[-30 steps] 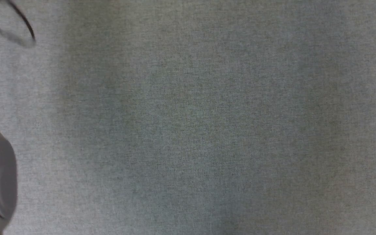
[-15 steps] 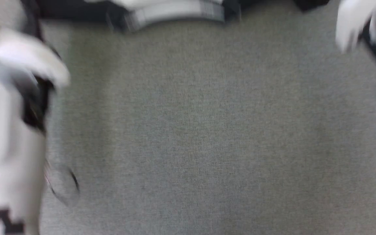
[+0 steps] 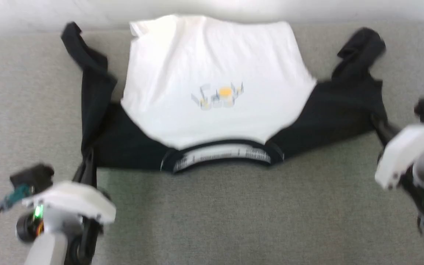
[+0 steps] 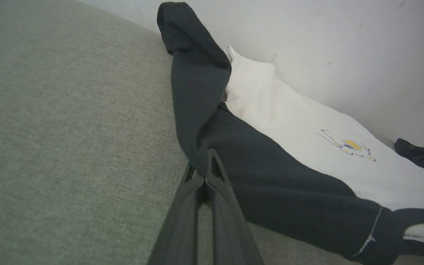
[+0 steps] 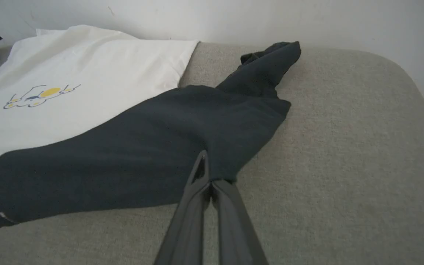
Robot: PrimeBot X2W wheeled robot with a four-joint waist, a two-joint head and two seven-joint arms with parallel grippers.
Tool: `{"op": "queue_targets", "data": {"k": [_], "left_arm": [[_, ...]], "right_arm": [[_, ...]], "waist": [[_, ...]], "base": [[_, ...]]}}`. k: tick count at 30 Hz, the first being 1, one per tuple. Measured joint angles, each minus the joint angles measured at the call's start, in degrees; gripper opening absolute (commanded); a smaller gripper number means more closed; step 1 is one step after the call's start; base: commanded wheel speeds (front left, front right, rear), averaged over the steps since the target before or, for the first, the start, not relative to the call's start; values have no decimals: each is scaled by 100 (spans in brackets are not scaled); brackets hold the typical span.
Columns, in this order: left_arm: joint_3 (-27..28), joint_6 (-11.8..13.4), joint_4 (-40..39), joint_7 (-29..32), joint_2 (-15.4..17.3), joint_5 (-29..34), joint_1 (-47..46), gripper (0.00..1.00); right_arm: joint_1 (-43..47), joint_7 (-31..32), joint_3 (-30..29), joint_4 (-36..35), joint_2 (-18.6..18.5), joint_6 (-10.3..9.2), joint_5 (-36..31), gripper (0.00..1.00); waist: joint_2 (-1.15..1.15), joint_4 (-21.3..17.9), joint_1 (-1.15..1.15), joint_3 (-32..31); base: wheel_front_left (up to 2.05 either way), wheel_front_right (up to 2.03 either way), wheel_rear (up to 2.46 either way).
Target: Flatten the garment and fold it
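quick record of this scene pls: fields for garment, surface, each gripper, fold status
garment: soft white T-shirt with black sleeves and collar, spread print side up, collar toward the robot
print: small yellow-blue chest print
surface: grey woven fabric surface
backdrop: white wall along the far edge
left arm: left gripper shut, pinching black sleeve cloth
right arm: right gripper shut, pinching the other black sleeve
sleeve ends: bunched, not flat
fold status: not yet folded
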Motion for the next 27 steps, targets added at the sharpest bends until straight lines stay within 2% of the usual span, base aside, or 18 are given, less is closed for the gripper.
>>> {"op": "queue_targets", "data": {"k": [8,15,21,27], "left_arm": [[22,368,-812,328,16,-3,1061,0],[-27,630,-1307,746,187,38,1812,0],[-215,706,-1368,1002,181,32,2227,0],[-347,659,-915,887,25,3,2217,0]], "right_arm": [[1425,905,-698,-1494,660,0,-382,0],[2297,1428,-1057,-2216,1009,1,-584,0],[2828,1596,-1183,-2041,1113,1,-661,0],[2861,1139,-1053,-1230,1134,-1,-611,0]], "waist": [[0,71,1,-351],[1,78,2,-523],[1,73,1,-566],[1,69,2,-543]], "base": [[0,0,0],[0,0,0],[0,0,0],[0,0,0]]}}
